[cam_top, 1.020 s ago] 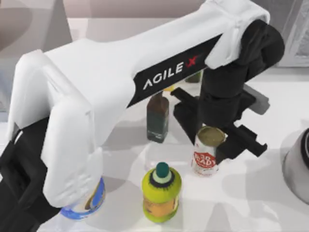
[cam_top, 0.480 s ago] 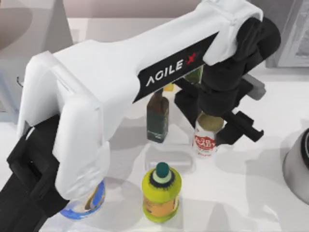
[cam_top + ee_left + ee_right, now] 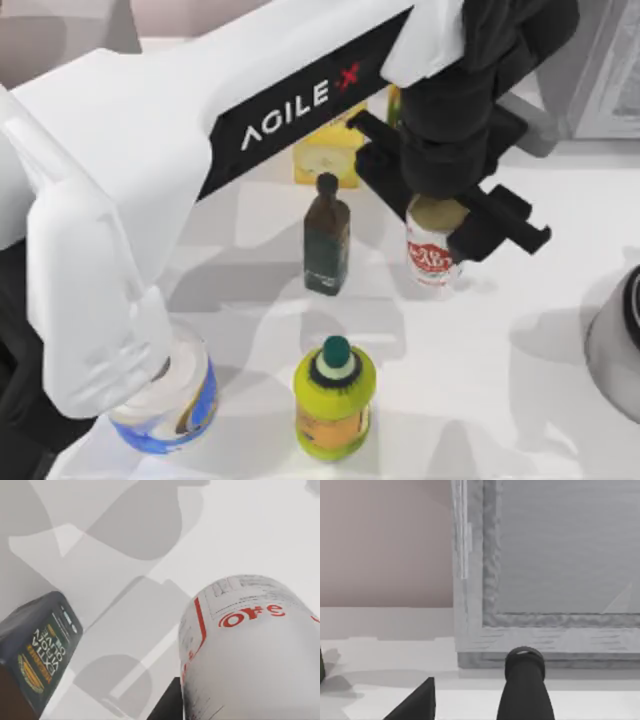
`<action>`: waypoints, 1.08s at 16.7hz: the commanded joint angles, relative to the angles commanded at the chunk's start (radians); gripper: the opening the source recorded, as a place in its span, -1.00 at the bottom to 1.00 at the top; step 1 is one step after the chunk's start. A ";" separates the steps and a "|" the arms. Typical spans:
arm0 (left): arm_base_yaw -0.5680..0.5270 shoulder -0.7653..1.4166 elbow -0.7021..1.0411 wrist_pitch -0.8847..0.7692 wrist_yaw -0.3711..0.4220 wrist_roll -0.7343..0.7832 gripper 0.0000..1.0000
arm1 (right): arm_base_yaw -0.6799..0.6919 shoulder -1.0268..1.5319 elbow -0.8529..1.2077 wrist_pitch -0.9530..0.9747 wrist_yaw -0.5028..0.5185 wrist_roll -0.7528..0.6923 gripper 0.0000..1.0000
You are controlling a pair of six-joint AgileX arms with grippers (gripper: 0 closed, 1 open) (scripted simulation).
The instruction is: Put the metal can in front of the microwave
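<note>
Beneath the left gripper (image 3: 440, 205), the can (image 3: 431, 255) sits clamped between the fingers, now farther back and rightward than a second ago, beside the dark bottle (image 3: 326, 245). Transport toward the microwave (image 3: 610, 70) appears under way; release not yet due.

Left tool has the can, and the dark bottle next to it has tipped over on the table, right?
Not quite. The left tool does have the can, but the dark bottle beside it stands upright on the table, apart from the can; the top view shows it.
</note>
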 joint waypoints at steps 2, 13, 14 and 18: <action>0.036 -0.113 -0.048 0.012 0.013 0.029 -1.00 | 0.000 0.000 0.000 0.000 0.000 0.000 1.00; 0.506 -0.698 -0.711 0.114 0.028 0.133 -1.00 | 0.000 0.000 0.000 0.000 0.000 0.000 1.00; 0.551 -0.735 -0.791 0.130 0.025 0.129 -1.00 | 0.000 0.000 0.000 0.000 0.000 0.000 1.00; 0.712 -0.850 -1.080 0.199 0.006 0.093 -1.00 | 0.000 0.000 0.000 0.000 0.000 0.000 1.00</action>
